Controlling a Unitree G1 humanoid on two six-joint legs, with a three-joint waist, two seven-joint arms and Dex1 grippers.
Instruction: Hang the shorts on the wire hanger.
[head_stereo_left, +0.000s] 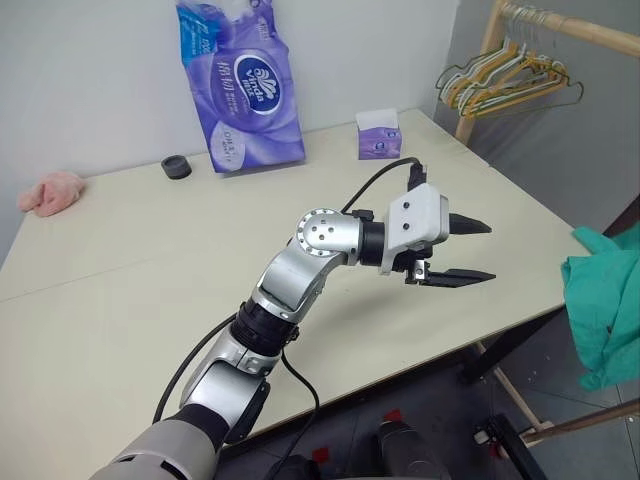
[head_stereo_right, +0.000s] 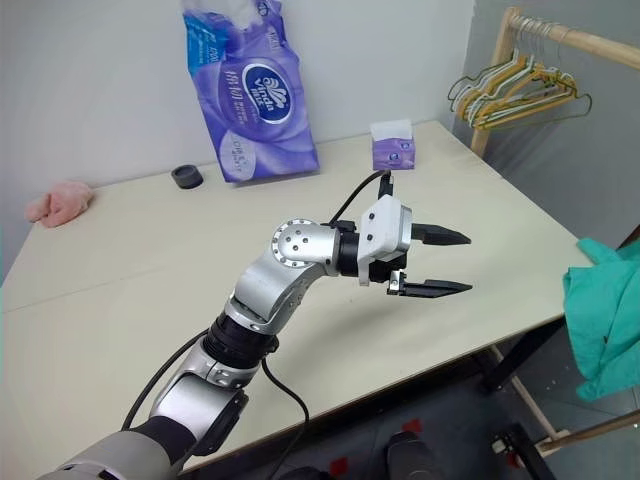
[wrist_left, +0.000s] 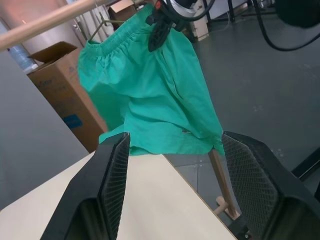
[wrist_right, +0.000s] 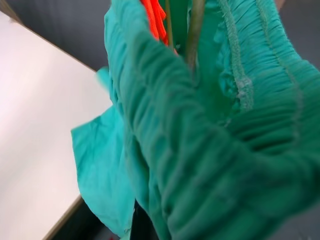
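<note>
A: Head views: my left gripper (head_stereo_left: 462, 252) hangs level over the beige table (head_stereo_left: 120, 300), pointing to my right, fingers apart with nothing between them. Only a teal edge of the shorts (head_stereo_left: 606, 300) shows, off the table's right side.

B: And the left wrist view?

A: It gives the whole garment: the shorts (wrist_left: 150, 95) hang in the air beyond the table edge, gathered waistband uppermost, legs down, long axis roughly vertical. My right gripper (wrist_left: 159, 31) is clamped on the waistband from above. A cardboard box stands behind them; contents not readable.

B: The hanger?

A: The right wrist view shows a thin olive rod, probably the wire hanger (wrist_right: 194, 35), among the waistband folds. The rest is hidden in cloth.

B: Table items?

A: A purple tissue pack (head_stereo_left: 240, 90), a small tissue box (head_stereo_left: 379, 135), a pink cloth (head_stereo_left: 52, 192). Other hangers (head_stereo_left: 505, 82) hang on the wooden rack.
</note>
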